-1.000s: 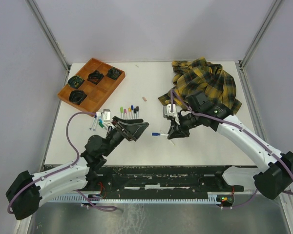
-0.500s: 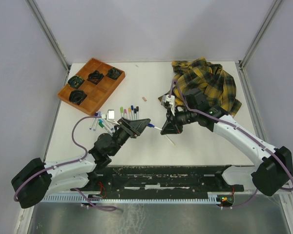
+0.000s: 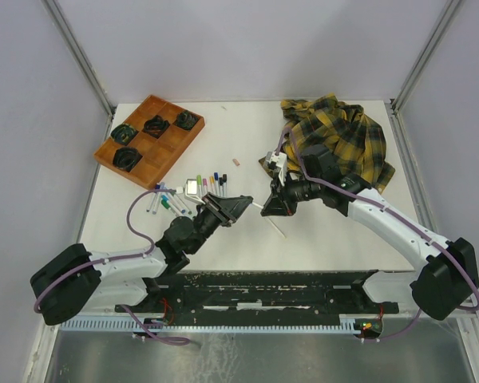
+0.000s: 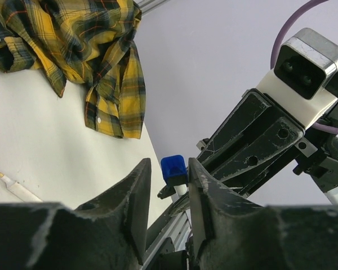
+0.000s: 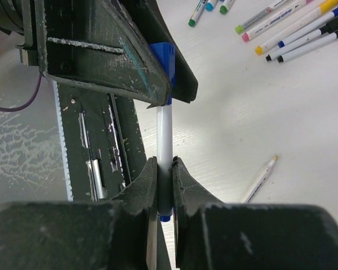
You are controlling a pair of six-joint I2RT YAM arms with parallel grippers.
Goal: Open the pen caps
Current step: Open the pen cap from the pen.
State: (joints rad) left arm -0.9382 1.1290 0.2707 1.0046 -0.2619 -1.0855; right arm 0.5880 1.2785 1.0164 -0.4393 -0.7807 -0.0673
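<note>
Right gripper [image 5: 164, 166] is clamped on the white marker barrel [image 5: 164, 132], operator, with its blue pen cap [image 4: 173, 167] projecting ahead of the fingertips. Your left gripper [image 4: 168, 169] straddles that cap, jaws part open with a sliver of gap on one side. Other capped markers [image 5: 293, 28] lie on the bench [image 5: 225, 124] beyond your left gripper, off to one side.
</note>
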